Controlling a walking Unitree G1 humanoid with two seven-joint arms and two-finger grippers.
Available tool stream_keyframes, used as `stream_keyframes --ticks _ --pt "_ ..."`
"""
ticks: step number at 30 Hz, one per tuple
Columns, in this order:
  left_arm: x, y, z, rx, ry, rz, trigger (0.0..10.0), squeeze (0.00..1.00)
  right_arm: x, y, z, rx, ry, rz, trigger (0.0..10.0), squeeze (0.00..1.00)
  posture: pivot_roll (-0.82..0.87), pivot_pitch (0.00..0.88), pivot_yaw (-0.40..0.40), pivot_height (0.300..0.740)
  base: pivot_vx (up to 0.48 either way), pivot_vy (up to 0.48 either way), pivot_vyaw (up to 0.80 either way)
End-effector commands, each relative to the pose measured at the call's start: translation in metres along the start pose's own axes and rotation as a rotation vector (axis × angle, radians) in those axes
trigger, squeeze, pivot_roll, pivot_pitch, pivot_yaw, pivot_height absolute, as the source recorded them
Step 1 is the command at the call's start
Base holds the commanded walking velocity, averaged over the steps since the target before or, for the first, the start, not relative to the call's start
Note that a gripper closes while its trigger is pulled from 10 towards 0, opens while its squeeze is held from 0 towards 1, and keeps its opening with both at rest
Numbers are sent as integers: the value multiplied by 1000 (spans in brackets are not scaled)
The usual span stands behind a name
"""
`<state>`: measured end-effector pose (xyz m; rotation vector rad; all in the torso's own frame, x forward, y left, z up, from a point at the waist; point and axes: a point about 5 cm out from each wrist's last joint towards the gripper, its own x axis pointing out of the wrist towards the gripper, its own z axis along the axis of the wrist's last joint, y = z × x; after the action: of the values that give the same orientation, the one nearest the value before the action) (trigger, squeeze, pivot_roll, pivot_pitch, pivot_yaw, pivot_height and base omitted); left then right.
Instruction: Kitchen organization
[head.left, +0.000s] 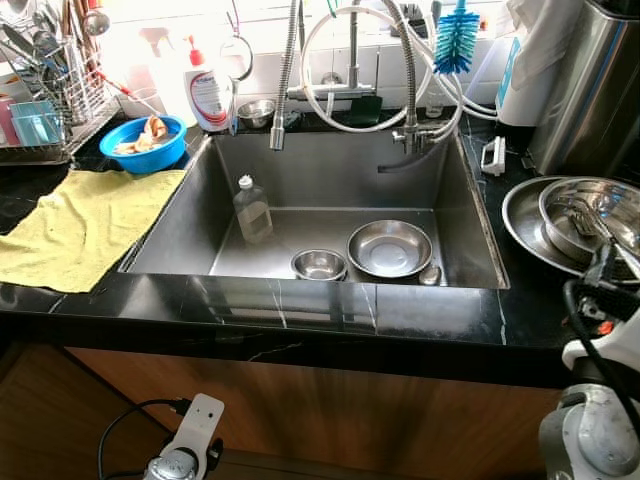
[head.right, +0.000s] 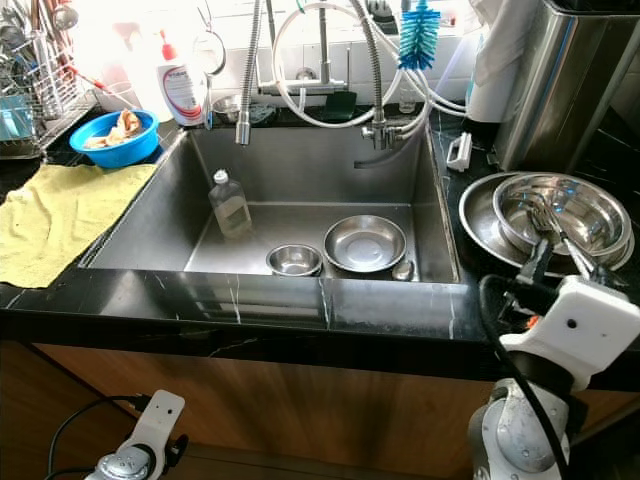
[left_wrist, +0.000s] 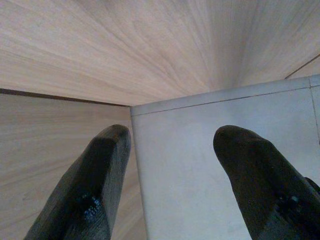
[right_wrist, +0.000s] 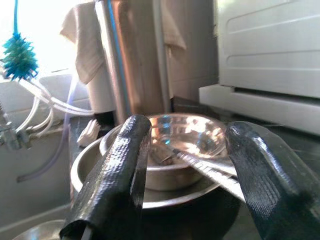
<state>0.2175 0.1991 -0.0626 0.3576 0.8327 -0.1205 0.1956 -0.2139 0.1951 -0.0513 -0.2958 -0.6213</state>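
A steel sink (head.left: 330, 170) holds a small steel bowl (head.left: 319, 264), a wider steel bowl (head.left: 389, 247) and a clear bottle (head.left: 252, 210) standing upright. On the right counter sit stacked steel bowls (head.right: 555, 210) with utensils (head.right: 548, 225) lying in the top one. My right gripper (right_wrist: 192, 135) is open just in front of this stack, at the counter's front edge, and a flat utensil handle (right_wrist: 210, 170) points out between its fingers. My left gripper (left_wrist: 170, 140) hangs open low beside the wooden cabinet front, holding nothing.
A yellow cloth (head.left: 80, 220) covers the left counter, with a blue bowl (head.left: 148, 142), a soap bottle (head.left: 208, 92) and a dish rack (head.left: 50, 100) behind it. Faucet hoses (head.left: 350, 70) and a blue brush (head.left: 456, 40) hang over the sink. A tall steel container (head.left: 590, 90) stands at the right.
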Motion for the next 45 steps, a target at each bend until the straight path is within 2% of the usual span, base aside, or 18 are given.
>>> stream_keyframes --ticks 1,7,15,19,29,45 --pt "-1 4 -5 6 23 19 10000 0 -2 -5 9 16 -39 -52 10000 0 -204 0 97 740 0 0 0" --pt "-1 4 -4 6 21 19 10000 0 -7 -17 12 -1 -43 -162 10000 0 -203 0 97 740 0 0 0" --pt "-1 4 -4 6 20 19 10000 0 -9 -19 2 43 30 -201 10000 0 -204 0 96 740 0 0 0" --pt "-1 4 -4 6 21 20 10000 0 -9 -15 -6 99 87 -185 10000 0 -201 0 95 740 0 0 0" --pt "-1 4 -4 5 22 21 10000 0 -8 -12 -7 113 95 -166 10000 0 -202 0 95 740 0 0 0" --pt "-1 4 -4 5 22 20 10000 0 -9 -4 -20 151 186 -107 10000 0 -199 0 93 740 0 0 0"
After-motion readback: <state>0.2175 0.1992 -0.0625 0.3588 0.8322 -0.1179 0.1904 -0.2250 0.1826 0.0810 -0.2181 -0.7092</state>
